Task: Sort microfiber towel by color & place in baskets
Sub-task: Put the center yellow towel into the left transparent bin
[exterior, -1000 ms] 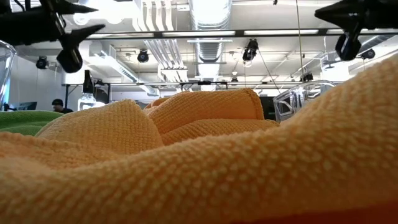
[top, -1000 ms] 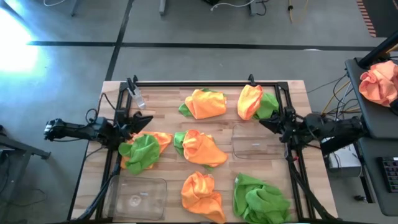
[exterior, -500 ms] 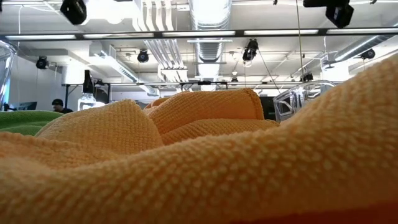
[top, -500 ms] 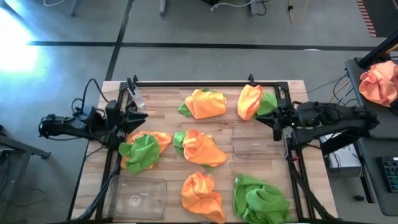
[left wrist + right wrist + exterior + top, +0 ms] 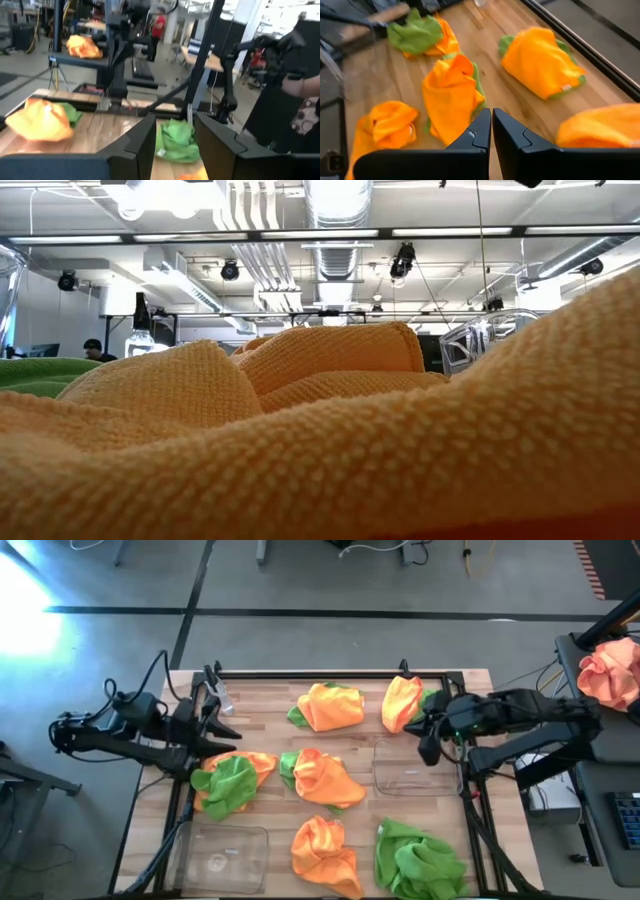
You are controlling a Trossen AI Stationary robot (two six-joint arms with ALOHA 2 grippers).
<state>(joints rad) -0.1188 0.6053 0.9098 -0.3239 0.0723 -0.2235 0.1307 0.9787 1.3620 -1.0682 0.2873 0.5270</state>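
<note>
High view, orange and green towels (image 5: 322, 777) scattered on tabletop (image 5: 270, 722), left claw (image 5: 222, 723) parted and empty, right claw (image 5: 424, 736) closed, empty.

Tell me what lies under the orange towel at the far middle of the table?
A green towel peeks out beneath the orange towel; most of it is covered.

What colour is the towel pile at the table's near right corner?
Lime green, all of it; the towel pile shows best in the high view.

Fuzzy cloth microfiber towel (image 5: 322, 776), glossy clear plastic baskets (image 5: 222, 852), matt wood-plank table (image 5: 265, 730), black metal frame (image 5: 310, 674)
</note>
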